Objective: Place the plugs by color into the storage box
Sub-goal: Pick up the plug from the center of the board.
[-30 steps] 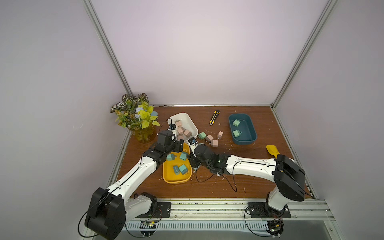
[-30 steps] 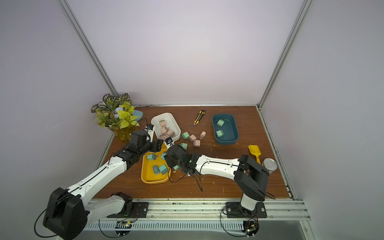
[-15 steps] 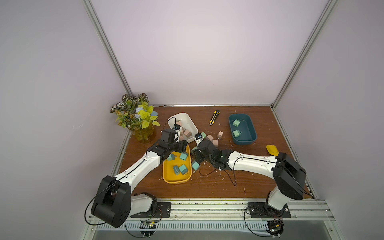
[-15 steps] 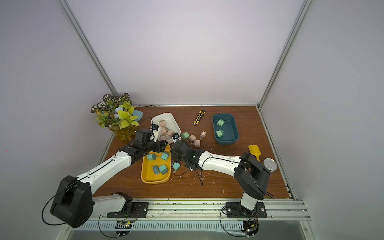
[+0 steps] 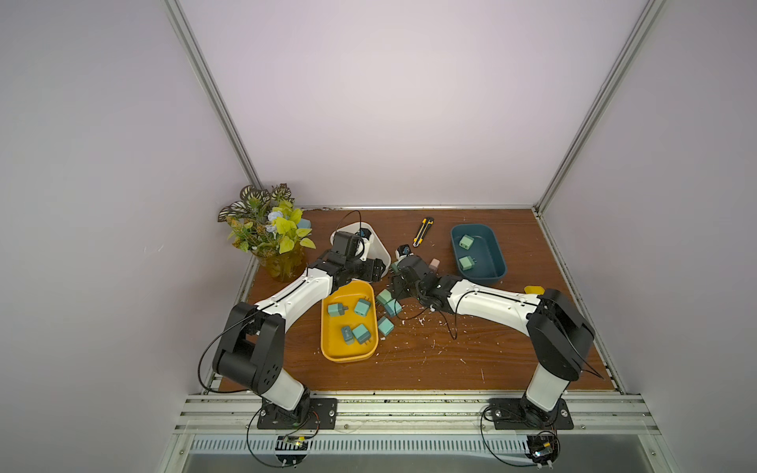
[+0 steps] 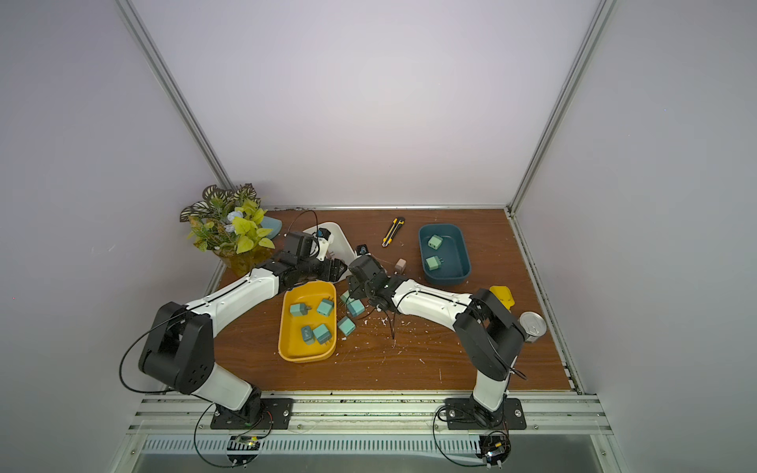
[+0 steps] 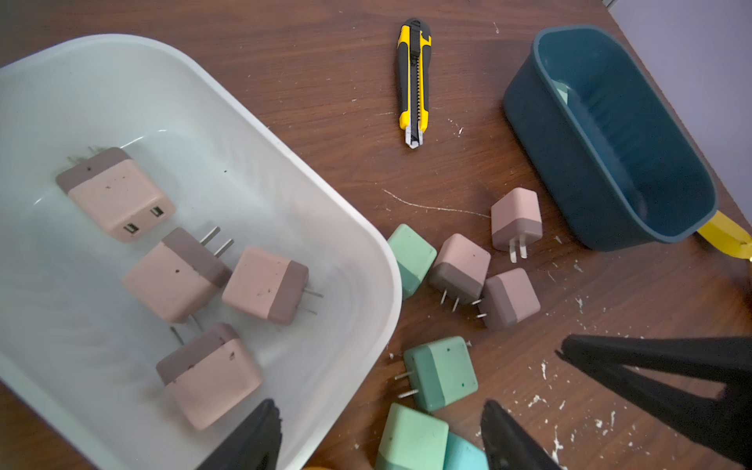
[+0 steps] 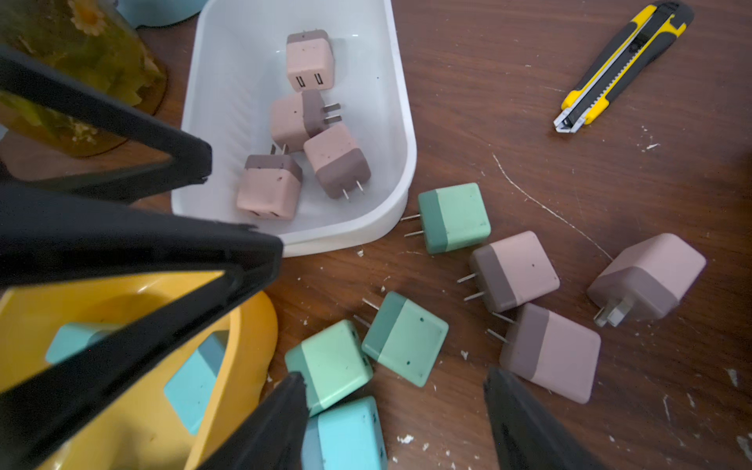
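**Pincers spread wide over the loose plugs**

Right pincer [image 8: 394,372] hangs over the loose heap on the bench [image 8: 488,101], fingers parted wider than any plug, gripping nothing. A teal-blue plug [image 8: 350,435] lies under the gap, against one finger; whether they touch I cannot tell. Three mint plugs [image 8: 405,339] lie just ahead of the tips, the farthest beside the white tub [image 8: 401,122]; three pink plugs [image 8: 514,270] lie off to the other finger's side.

Left pincer [image 7: 378,407] is equally wide open and empty, one finger over the white tub's rim, a mint plug below the gap. Four more pink plugs lie in that tub.

Each plug is a matte rounded cube, two-toned, its darker end bearing two thin metal prongs; some show twin USB slots. Tubs are smooth plastic with rounded corners. A yellow tub [image 5: 352,291] beside both pincers holds four teal-blue plugs; a dark blue tub [image 5: 487,245] well beyond them holds two mint ones. Bench wood is dark, grained, flecked white.
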Robot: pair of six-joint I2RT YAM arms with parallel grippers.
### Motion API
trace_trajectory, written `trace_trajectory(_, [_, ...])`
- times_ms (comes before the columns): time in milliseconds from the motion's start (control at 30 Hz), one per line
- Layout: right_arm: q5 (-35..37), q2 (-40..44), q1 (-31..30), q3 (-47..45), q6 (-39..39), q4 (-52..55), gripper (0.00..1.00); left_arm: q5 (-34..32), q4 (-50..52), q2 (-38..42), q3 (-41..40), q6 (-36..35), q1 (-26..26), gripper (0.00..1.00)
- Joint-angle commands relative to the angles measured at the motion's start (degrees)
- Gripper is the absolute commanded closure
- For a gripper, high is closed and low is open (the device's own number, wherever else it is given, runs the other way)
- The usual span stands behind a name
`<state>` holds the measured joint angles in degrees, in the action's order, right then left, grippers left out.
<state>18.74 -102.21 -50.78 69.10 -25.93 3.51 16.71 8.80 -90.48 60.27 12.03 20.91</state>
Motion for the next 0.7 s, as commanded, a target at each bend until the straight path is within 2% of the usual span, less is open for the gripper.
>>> trace_trajectory(0, [-1.6,-2.1,0.9,2.9,-2.3,-0.1,0.25,2.4,2.9,-1.1,1.9,-0.6,-0.2,0.21])
trace_trajectory(300, [-1.5,-10.0,1.4,8.4,-4.0,1.5,0.25,4.7,3.0,0.3,-1.2,-1.0,0.0,0.21])
trace_trajectory(533, [0.5,-12.8,1.5,8.5,-4.8,1.6,0.23,4.9,1.5,1.8,-2.4,0.0,0.0,0.21])
trace_trajectory(667, [-2.3,-13.7,1.6,8.6,-4.8,-0.1,0.23,5.5,1.6,1.5,-2.3,0.4,0.0,0.20])
